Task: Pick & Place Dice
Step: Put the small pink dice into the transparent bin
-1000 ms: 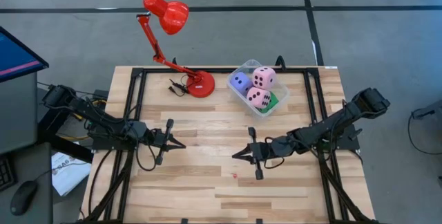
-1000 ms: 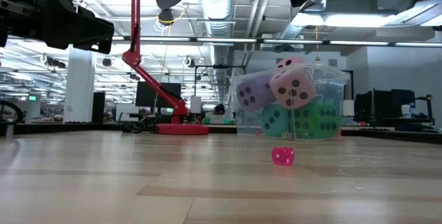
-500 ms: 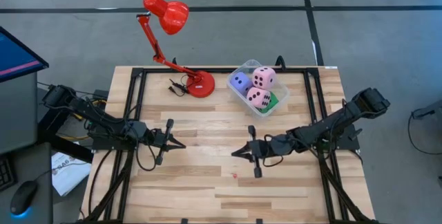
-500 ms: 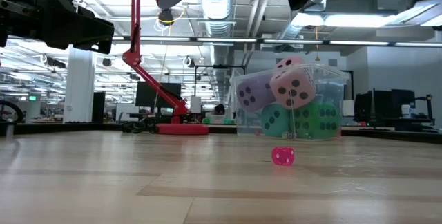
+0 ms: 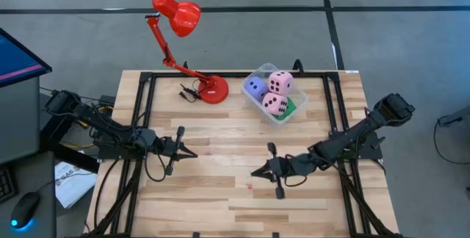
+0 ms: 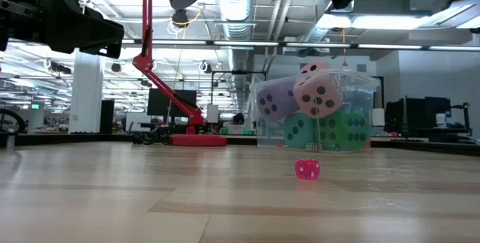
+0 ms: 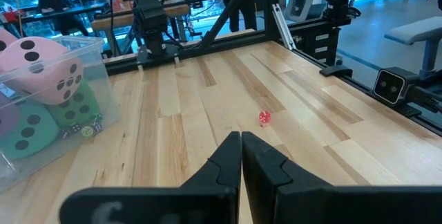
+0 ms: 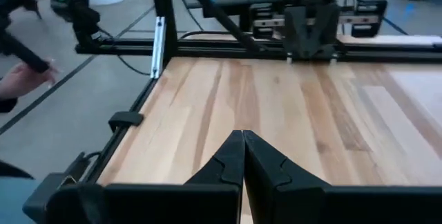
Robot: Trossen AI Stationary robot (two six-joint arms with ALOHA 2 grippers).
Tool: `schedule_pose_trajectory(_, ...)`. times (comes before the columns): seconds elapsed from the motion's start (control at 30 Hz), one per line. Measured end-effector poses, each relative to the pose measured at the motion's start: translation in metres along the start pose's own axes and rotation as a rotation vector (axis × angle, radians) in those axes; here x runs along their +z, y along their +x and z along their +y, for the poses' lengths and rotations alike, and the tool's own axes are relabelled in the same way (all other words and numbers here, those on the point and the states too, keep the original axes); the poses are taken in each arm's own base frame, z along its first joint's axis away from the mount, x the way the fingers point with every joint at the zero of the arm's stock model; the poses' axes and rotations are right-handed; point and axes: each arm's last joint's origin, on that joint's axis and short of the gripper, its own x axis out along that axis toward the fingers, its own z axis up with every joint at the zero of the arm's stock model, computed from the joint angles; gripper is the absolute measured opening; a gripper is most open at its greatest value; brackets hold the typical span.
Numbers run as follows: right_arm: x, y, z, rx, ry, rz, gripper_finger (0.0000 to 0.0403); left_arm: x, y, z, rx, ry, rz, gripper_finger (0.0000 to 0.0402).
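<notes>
The worktop [image 5: 220, 208] is bare wood across its middle and near side, broken only by one tiny pink die [image 5: 250, 187] lying alone just beside the right gripper [image 5: 255, 172], so approach to it is open from all sides. At the far edge stand the obstacles: the red lamp [image 5: 192, 62] with its base and cable, and the clear tub [image 5: 258, 73] heaped with big dice [image 5: 279, 83]. The left gripper [image 5: 192, 153] hangs over the left half, well apart

High view: overhead, straight down on the table [image 5: 220, 194]. Low view: tabletop level, facing the room. Wrist views: forward past closed fingers. Shared: small pink die [image 6: 307, 169], tub [image 5: 273, 114].
</notes>
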Motion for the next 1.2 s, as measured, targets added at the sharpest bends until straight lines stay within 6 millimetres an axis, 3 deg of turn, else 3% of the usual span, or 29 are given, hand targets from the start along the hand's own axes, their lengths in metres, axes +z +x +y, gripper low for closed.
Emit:
schedule_pose_trajectory(0.23, -0.011, 0.006, 0.002, -0.025, 0.077, 0.049, 0.0, 0.0, 0.0, 0.0, 0.0, 0.0, 0.0, 0.0001)
schedule_pose_trajectory(0.6, -0.042, 0.044, 0.013, -0.09, 0.098, 0.286, 0.0, 0.0, 0.0, 0.0, -0.001, 0.0, -0.001, 0.0001)
schedule_pose_trajectory(0.83, -0.041, 0.059, 0.023, -0.108, 0.056, 0.386, 0.0, 0.0, 0.0, 0.0, 0.0, 0.0, -0.001, 0.0001)
schedule_pose_trajectory(1.2, -0.044, 0.058, 0.024, -0.114, 0.048, 0.42, 0.0001, 0.0, 0.0, 0.0, 0.0, 0.0, -0.001, 0.0001)
